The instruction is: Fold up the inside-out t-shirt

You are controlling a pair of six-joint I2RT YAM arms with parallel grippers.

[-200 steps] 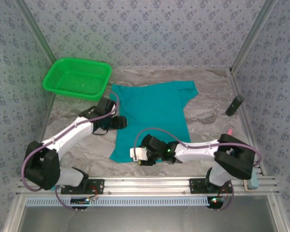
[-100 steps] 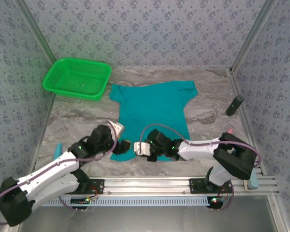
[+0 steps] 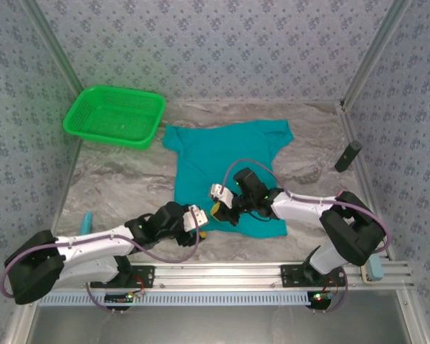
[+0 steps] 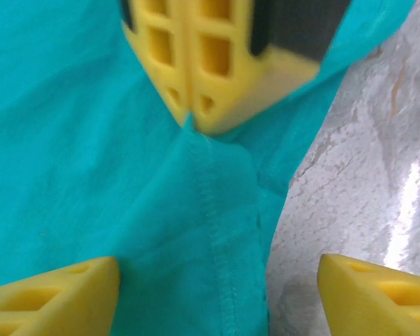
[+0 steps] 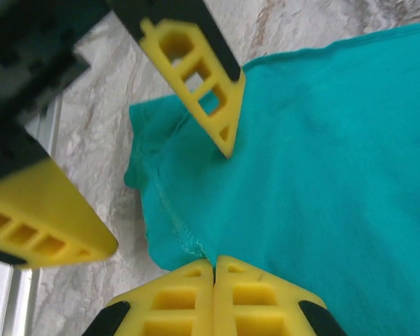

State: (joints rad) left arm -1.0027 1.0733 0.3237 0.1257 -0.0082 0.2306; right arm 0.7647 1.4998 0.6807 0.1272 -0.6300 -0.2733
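The teal inside-out t-shirt [image 3: 229, 161] lies spread on the marble table, collar end toward the far wall. My right gripper [image 3: 218, 208] is shut on its near-left hem corner and holds that corner raised. In the right wrist view the stitched hem [image 5: 178, 227] runs straight into the closed yellow fingertips of the right gripper [image 5: 214, 264]. My left gripper [image 3: 203, 223] is just in front of it, open, with one finger over the cloth and one over the bare table. In the left wrist view the left gripper [image 4: 217, 301] straddles the hem edge of the t-shirt [image 4: 91, 175].
A bright green mesh basket [image 3: 115, 115] stands at the far left. A black cylinder [image 3: 347, 155] leans at the right wall. A small pale blue object [image 3: 87, 221] lies near the left wall. Bare marble table [image 3: 115, 183] stretches left of the shirt.
The left arm swung from the shirt's left side to the near hem and its jaws widened. The right gripper shut on the hem corner and drew it away from the near edge.
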